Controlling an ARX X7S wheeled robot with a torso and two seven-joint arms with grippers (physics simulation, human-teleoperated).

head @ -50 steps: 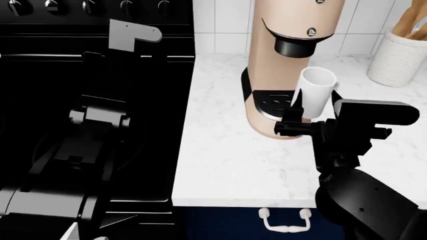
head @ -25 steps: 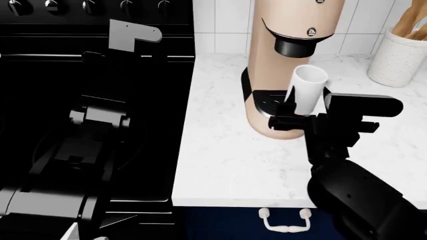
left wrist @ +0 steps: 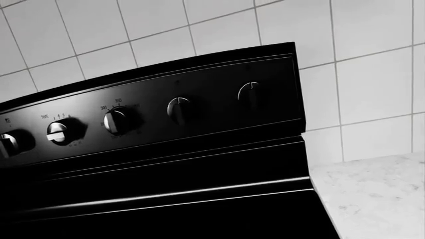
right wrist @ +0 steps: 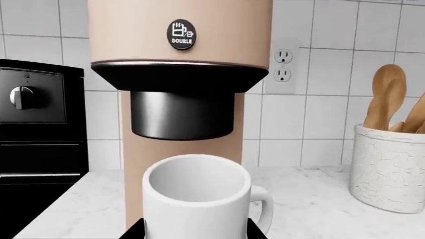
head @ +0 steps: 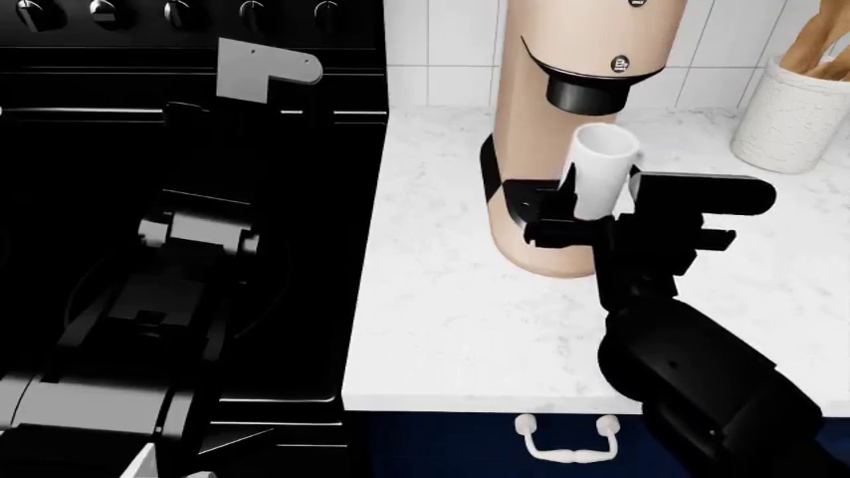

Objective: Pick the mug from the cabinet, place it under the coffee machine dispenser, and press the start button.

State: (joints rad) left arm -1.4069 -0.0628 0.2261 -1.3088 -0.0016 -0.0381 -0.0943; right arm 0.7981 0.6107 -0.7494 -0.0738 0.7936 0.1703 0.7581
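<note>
The white mug is held upright in my right gripper, just below and in front of the black round dispenser of the beige coffee machine, over its black drip tray. In the right wrist view the mug sits between the two black jaws, right under the dispenser, with a round "DOUBLE" button above it. My left arm rests over the black stove; its gripper does not show in the left wrist view.
A white speckled crock of wooden utensils stands at the back right of the marble counter. The black stove with knobs lies left of the counter. A wall outlet is behind the machine.
My right gripper has carried the mug leftward and a little away from me, from beside the machine's drip tray to under the dispenser. The left arm has not moved.
</note>
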